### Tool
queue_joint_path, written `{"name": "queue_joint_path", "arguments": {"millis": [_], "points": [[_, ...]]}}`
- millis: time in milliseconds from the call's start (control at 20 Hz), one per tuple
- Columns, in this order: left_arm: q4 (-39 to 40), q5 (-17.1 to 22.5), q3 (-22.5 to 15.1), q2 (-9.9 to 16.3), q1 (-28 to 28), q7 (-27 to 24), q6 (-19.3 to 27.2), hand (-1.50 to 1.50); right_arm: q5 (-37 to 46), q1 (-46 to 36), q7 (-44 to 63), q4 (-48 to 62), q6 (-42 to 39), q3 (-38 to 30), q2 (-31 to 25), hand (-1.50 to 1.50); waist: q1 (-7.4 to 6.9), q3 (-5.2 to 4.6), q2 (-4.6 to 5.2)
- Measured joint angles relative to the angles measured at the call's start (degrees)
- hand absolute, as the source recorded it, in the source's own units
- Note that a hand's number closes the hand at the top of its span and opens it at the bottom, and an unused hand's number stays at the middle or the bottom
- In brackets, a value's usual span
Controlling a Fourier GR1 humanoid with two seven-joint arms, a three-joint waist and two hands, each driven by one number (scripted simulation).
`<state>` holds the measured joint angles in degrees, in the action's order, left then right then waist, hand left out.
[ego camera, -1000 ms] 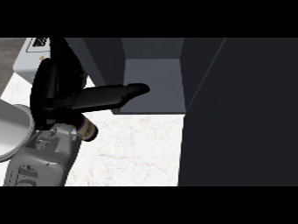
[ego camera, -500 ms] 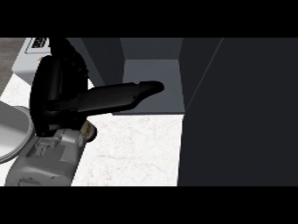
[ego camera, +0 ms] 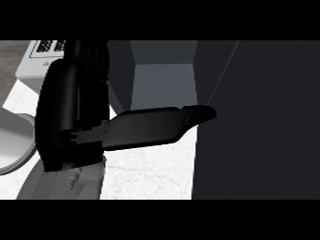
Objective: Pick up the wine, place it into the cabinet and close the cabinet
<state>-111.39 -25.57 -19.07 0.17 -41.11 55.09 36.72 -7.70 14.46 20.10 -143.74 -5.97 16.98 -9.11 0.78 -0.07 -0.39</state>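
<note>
Since the earlier frames, the long black finger has moved further to the right, so that its tip now reaches the edge of the dark cabinet door (ego camera: 266, 122), and the black hand (ego camera: 76, 117) is seen larger and lower in the view.

At the far left, a curved grey forearm (ego camera: 6, 140) is seen coming in over the pale marbled surface (ego camera: 148, 176). At the upper left, near the surface's far edge, a white appliance (ego camera: 41, 58) with a row of small dark markings is partly shown.

Just right of this, the hand fills the left-centre of the view, standing tall over its grey wrist (ego camera: 62, 183). Which of the robot's hands this is cannot be told. Its long black finger is held out nearly level, tilted slightly upward to the right. The wine bottle is hidden behind the hand.

Behind the finger, the grey interior of the cabinet (ego camera: 163, 84) is seen standing open. The right half of the view is taken up by the cabinet door, a large dark panel.
</note>
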Motion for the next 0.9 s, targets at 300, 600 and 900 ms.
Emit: {"name": "queue_joint_path", "arguments": {"millis": [300,600,900], "points": [[-3.79,-2.53,1.36,0.46,1.52,2.87,-1.85,-1.50,0.55,-2.01,2.51,-0.53,1.64,0.76,0.03,-1.50,-0.35,0.04,-0.01],[-7.08,-2.55,5.15,3.16,2.82,4.08,-4.85,-1.50,1.13,-2.56,3.18,-0.53,2.58,1.53,0.02,-1.50,-0.40,0.05,0.03],[-9.49,-0.63,8.83,6.30,6.14,3.56,-7.13,-1.50,1.43,-2.35,2.58,-0.44,2.32,0.90,-0.40,-1.50,-0.33,0.05,0.11]]}}
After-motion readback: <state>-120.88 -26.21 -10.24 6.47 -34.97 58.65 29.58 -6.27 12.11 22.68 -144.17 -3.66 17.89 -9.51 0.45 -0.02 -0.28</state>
